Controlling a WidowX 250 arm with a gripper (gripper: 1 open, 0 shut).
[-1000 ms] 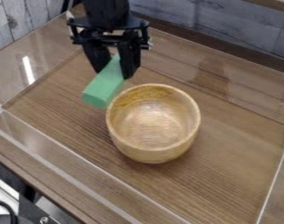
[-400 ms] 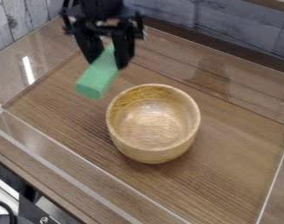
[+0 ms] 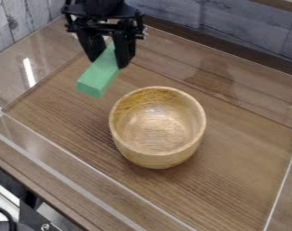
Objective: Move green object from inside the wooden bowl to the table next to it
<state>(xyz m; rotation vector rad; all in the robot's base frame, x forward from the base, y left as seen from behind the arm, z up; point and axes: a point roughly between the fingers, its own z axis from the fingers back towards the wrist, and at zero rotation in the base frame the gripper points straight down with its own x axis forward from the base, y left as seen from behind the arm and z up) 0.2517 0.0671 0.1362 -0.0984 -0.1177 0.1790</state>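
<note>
The green object [image 3: 98, 76], a bright green block, hangs tilted in the air left of the wooden bowl [image 3: 159, 125], clear of its rim. My black gripper [image 3: 110, 56] points down and is shut on the block's upper end. Nothing lies inside the bowl, which stands in the middle of the dark brown table [image 3: 232, 99]. The block hangs above bare tabletop at the bowl's upper left.
Clear acrylic walls [image 3: 64, 153] run along the table's edges, close at the front left and at the right. A grey plank wall stands behind the table.
The gripper has carried the green block left and a little up, away from the bowl's rim. The bowl has not moved.
</note>
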